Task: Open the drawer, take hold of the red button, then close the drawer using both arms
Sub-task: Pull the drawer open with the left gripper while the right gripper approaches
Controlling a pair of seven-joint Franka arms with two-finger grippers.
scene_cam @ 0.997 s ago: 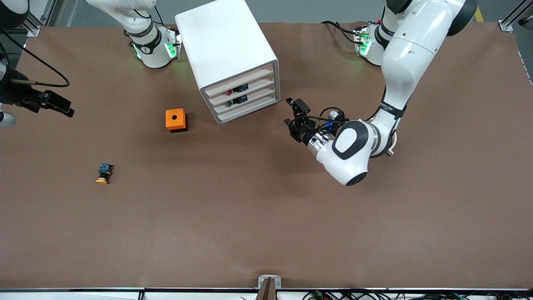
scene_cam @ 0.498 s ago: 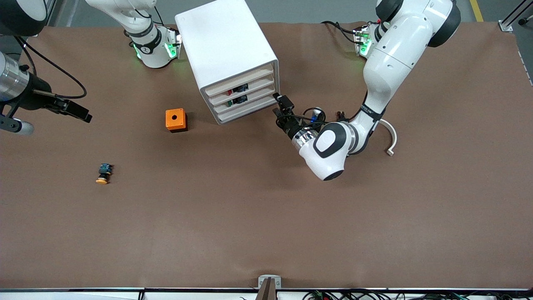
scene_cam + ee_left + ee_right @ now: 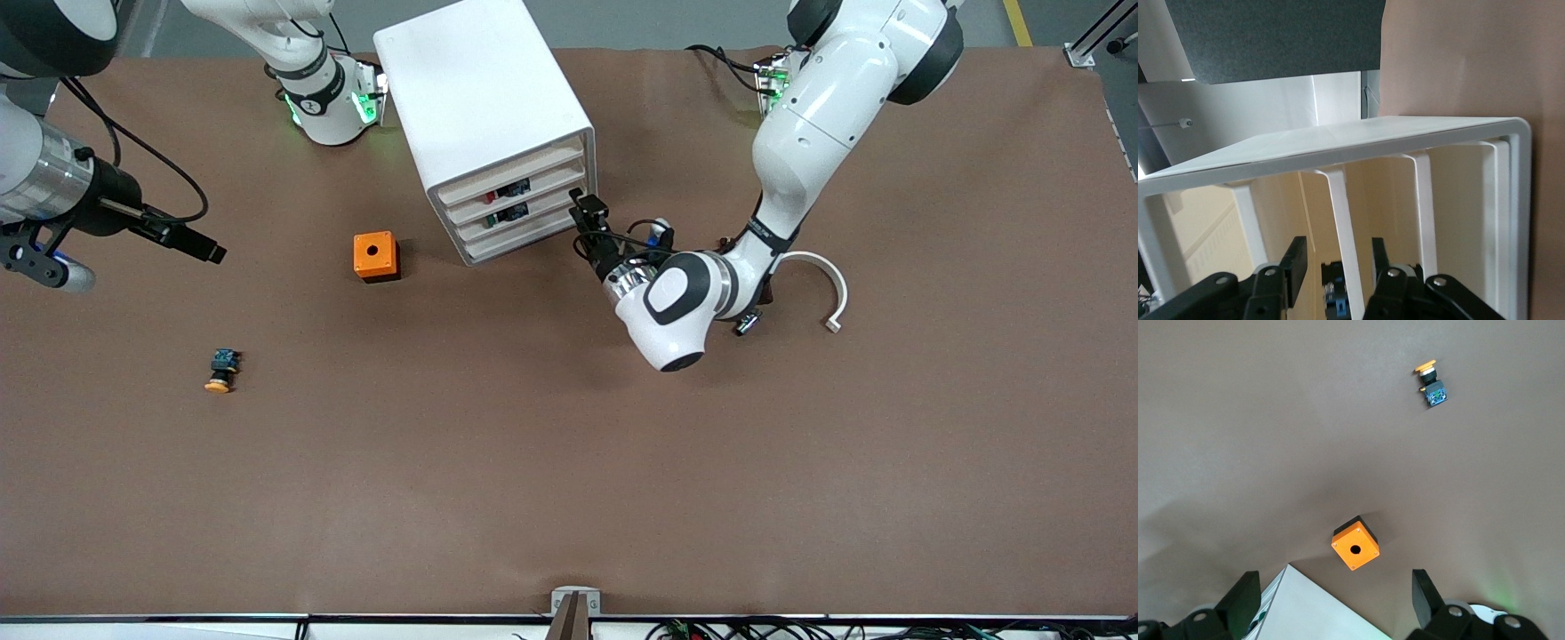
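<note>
At 4 o'clock of the cabinet (image 3: 484, 107), low against its front: left gripper (image 3: 582, 206), fingers (image 3: 1295, 263) spread astride a slat, gripping nothing. Shut, second from top: the drawer (image 3: 551, 188), with the button (image 3: 490, 196) showing red inside. At 8 o'clock of the cabinet, an orange box (image 3: 375, 255); nearer the camera at 7 o'clock, a yellow-capped button (image 3: 221, 371). Over bare table (image 3: 569, 462) toward the right arm's end: right gripper (image 3: 209, 253), released. Under the left arm, a curved white piece (image 3: 822, 276).

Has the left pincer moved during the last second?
Yes. The left pincer has closed in on the white cabinet, now at its drawer fronts.
</note>
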